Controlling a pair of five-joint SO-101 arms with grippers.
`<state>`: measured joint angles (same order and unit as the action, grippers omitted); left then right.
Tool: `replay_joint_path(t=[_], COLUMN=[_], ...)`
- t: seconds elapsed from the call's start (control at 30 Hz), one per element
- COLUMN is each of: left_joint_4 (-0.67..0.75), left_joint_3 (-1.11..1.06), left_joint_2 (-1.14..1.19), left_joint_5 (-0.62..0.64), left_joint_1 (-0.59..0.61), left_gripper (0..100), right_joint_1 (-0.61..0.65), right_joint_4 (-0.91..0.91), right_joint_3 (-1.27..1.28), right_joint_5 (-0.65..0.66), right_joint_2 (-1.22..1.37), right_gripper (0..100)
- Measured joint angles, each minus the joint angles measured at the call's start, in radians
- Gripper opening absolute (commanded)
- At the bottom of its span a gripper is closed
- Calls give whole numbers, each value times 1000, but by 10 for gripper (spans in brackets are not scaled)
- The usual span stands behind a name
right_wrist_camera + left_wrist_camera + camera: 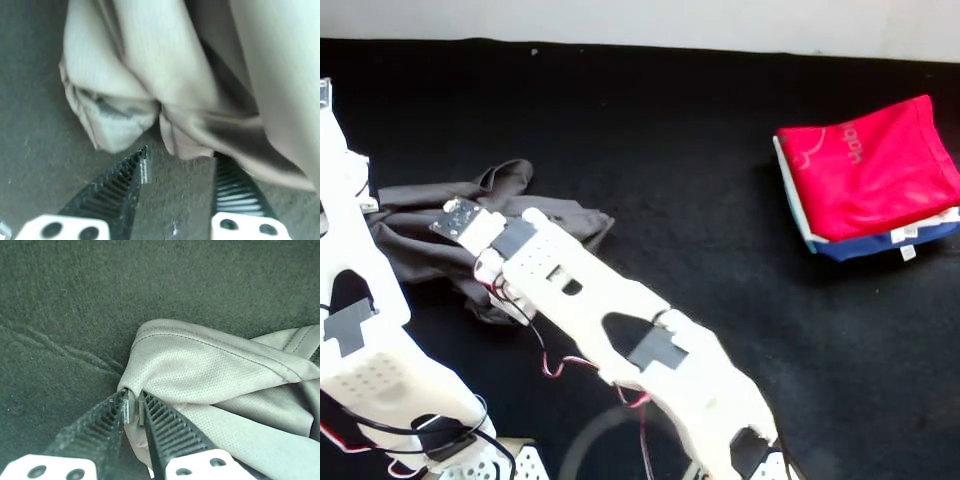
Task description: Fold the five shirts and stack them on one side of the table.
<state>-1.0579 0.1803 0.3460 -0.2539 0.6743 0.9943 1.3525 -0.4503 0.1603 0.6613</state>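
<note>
A crumpled grey shirt [430,215] lies on the black table at the left. In the left wrist view my left gripper [134,402] is shut on a folded edge of the grey shirt [210,370], a little above the table surface. My right gripper [182,157] is open, its two fingers spread on either side of a bunched lump of the grey shirt [150,65] and not closed on it. In the high view the right arm [570,290] stretches from the front to the shirt's near edge. The left arm [360,320] stands along the left border.
A stack of folded shirts sits at the right edge, red shirt [865,170] on top, a white layer [798,200] and a blue one [880,245] beneath. Bare black table cloth [650,130] lies between the grey shirt and the stack. Loose cables [560,365] hang by the right arm.
</note>
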Motion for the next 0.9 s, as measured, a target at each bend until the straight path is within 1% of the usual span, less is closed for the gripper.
replay_joint_path(t=[0.17, 0.2, 0.27, 0.33, 0.43, 0.53, 0.63, 0.7, 0.83, 0.9], left_joint_4=[0, 0, 0, 0, -3, -63, -153, -241, -459, -583], left_joint_3=[0, 0, 0, -3, -6, -6, 8, 52, 204, 311], left_joint_2=[0, 0, 0, 0, 0, 0, 0, 0, 0, 0], left_joint_5=[0, 0, 0, 0, 0, 0, 0, 0, 0, 0], left_joint_1=[0, 0, 0, 0, 0, -5, -32, -57, -121, -166], left_gripper=[10, 10, 10, 10, 10, 10, 10, 10, 11, 14], right_joint_1=[-31, -43, -68, -95, -149, -193, -236, -267, -348, -402], right_joint_4=[6, 6, 6, 8, 32, 87, 161, 230, 373, 388], right_joint_3=[-144, -170, -215, -252, -285, -325, -396, -471, -703, -825], right_joint_5=[0, 0, -3, -3, -3, -3, -3, -3, 5, 41], right_joint_2=[129, 150, 181, 196, 204, 206, 206, 206, 206, 206], right_gripper=[220, 201, 119, 10, 11, 5, 5, 5, 5, 5])
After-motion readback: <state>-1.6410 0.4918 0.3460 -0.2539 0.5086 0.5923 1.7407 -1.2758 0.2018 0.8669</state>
